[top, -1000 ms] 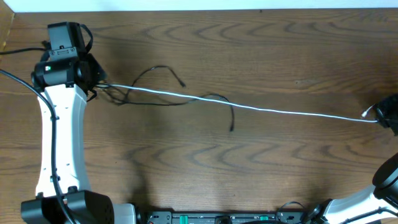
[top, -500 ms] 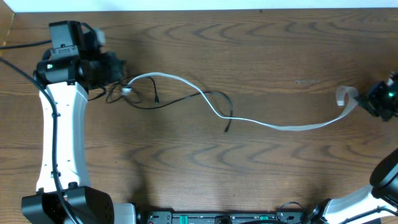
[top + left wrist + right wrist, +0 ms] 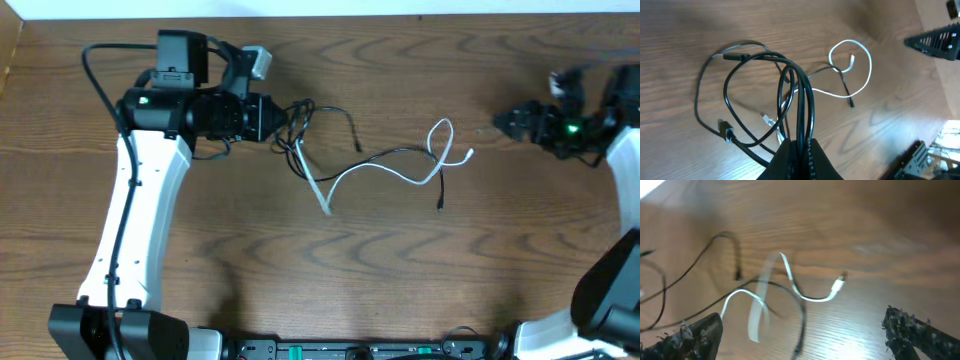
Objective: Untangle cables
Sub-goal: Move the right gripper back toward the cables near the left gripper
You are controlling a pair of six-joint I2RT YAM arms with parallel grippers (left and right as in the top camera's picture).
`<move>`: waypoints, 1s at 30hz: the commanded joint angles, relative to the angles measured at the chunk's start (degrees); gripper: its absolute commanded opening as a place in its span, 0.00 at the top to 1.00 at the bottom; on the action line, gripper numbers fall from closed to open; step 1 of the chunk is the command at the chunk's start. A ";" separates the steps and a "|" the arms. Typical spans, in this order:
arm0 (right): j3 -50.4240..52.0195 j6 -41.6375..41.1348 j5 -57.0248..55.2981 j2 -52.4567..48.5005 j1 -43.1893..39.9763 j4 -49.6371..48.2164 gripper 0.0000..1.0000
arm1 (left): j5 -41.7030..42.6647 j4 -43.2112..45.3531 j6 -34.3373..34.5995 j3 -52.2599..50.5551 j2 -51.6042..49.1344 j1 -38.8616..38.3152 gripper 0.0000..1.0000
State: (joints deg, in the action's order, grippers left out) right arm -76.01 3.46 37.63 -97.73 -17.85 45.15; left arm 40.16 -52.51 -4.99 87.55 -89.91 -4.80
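My left gripper (image 3: pixel 275 120) is shut on a bundle of black cables (image 3: pixel 296 128). In the left wrist view these black cables (image 3: pixel 802 95) rise in loops out of the closed left gripper (image 3: pixel 800 146). The white cable (image 3: pixel 318 192) lies slack on the table, curls into a loop, and ends in a small plug (image 3: pixel 468 155). Another thin black cable (image 3: pixel 440 200) crosses it. My right gripper (image 3: pixel 528 102) is open at the far right, apart from the cables. In the right wrist view, the right gripper (image 3: pixel 805 337) holds nothing, and the white cable (image 3: pixel 810 298) lies ahead of it.
The wooden table (image 3: pixel 400 280) runs to a pale back edge (image 3: pixel 320 12). The left arm (image 3: pixel 130 220) stretches from the near left corner up to the cables. The right arm (image 3: pixel 615 250) stands at the right edge.
The right gripper opened and let go of the white cable, which went from taut to slack and curled mid-table. The left gripper moved right with the black cables. The right gripper moved farther back.
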 commanded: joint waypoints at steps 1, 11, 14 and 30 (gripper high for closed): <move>-1.11 1.33 -0.70 3.28 2.80 -0.63 0.01 | 1.40 0.04 -1.16 0.94 1.20 -0.44 0.93; -1.16 3.08 15.56 4.44 9.90 -0.94 0.01 | 0.79 3.89 2.21 0.94 1.20 -0.37 0.93; -1.16 3.04 15.87 4.44 15.39 -1.68 0.01 | 0.76 3.74 4.17 0.94 1.20 -0.37 0.93; -1.14 1.73 7.72 2.95 41.99 -8.87 0.19 | -7.28 -0.76 16.28 0.81 1.18 -0.37 0.92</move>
State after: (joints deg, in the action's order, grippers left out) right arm -76.05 5.19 45.56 -94.30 20.53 38.15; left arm 33.89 -52.58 9.96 87.55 -89.89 -5.30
